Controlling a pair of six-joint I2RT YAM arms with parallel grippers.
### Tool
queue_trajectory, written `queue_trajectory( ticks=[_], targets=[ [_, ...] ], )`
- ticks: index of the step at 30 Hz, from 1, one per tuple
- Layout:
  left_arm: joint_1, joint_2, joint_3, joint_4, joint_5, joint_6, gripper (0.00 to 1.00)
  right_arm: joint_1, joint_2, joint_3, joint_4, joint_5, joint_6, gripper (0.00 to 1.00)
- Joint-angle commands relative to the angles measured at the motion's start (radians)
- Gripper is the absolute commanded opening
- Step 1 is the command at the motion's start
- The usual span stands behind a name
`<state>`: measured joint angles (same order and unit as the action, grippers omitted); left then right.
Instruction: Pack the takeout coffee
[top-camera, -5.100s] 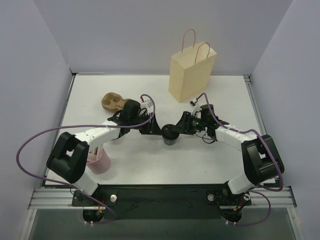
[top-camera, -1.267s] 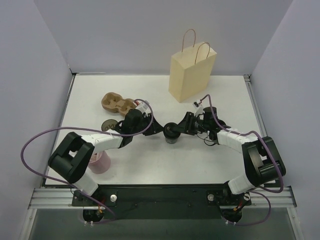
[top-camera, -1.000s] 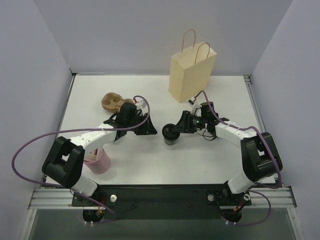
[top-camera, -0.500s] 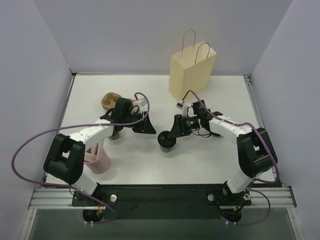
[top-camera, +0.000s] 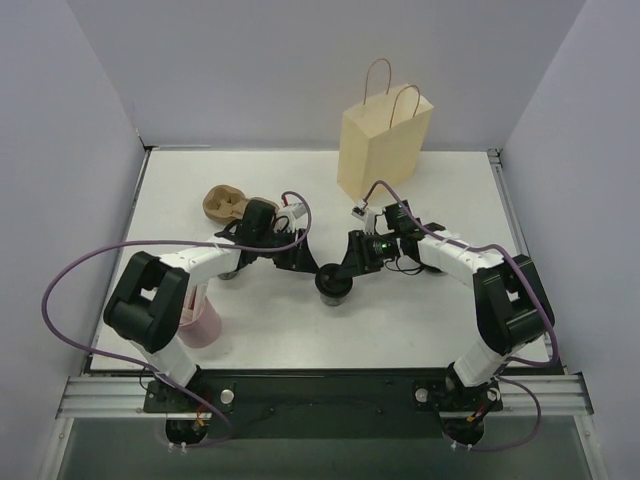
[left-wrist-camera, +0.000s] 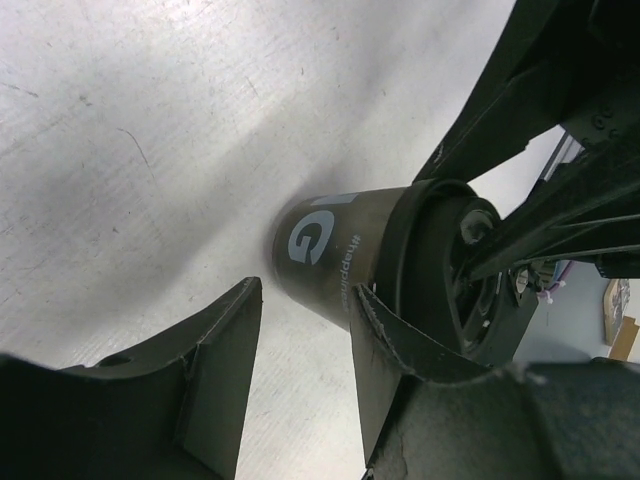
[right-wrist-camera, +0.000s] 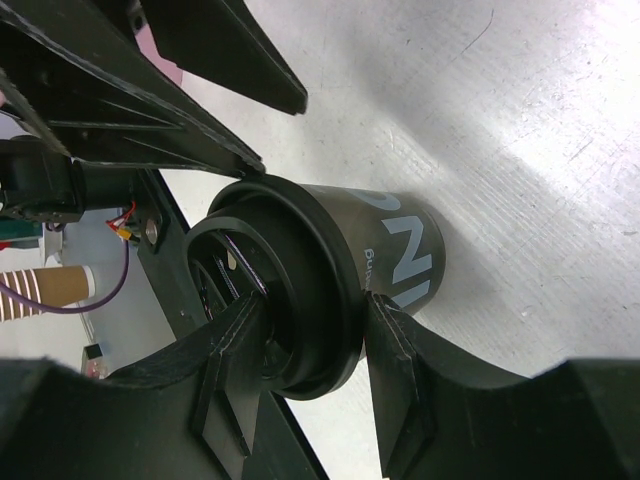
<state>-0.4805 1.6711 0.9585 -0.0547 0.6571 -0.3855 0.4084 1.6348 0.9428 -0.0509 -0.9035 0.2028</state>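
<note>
Top external view: takeout coffee (top-camera: 333, 283), a black cup with a dark lid, on the tabletop (top-camera: 420, 320) in front of the tan paper bag (top-camera: 383, 150), well apart from it. Right claw (right-wrist-camera: 305, 365), partly closed, clasps the cup at its lid rim. Left claw (left-wrist-camera: 308, 295), in front and left of the bag, is half open and empty, with one finger just beside the cup wall.

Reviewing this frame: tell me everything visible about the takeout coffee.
The takeout coffee is a small dark paper cup with pale lettering and a round dark lid. It stands upright on the middle of the table, between the two arms. The right gripper clamps it at the lid rim, one finger on each side. The left gripper is open beside its body; contact there is unclear.
</note>
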Motion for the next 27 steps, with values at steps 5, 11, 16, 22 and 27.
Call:
queue_trajectory(
  ticks=[5,11,16,22,27],
  targets=[
    [-0.020,-0.010,0.013,0.088,0.004,-0.003,0.50,0.020,0.053,-0.038,-0.093,0.092,-0.063,0.27],
    [-0.001,-0.053,0.051,0.058,-0.004,-0.015,0.50,0.018,0.049,-0.035,-0.098,0.094,-0.060,0.28],
    [-0.001,-0.065,0.057,0.024,0.025,0.002,0.50,0.017,0.046,-0.036,-0.099,0.097,-0.057,0.28],
    [-0.004,-0.063,0.031,0.026,0.050,0.007,0.49,0.015,0.042,-0.033,-0.099,0.094,-0.051,0.28],
    [-0.016,-0.062,-0.003,0.039,0.053,-0.004,0.49,0.012,0.036,-0.035,-0.099,0.098,-0.045,0.28]
  ],
)
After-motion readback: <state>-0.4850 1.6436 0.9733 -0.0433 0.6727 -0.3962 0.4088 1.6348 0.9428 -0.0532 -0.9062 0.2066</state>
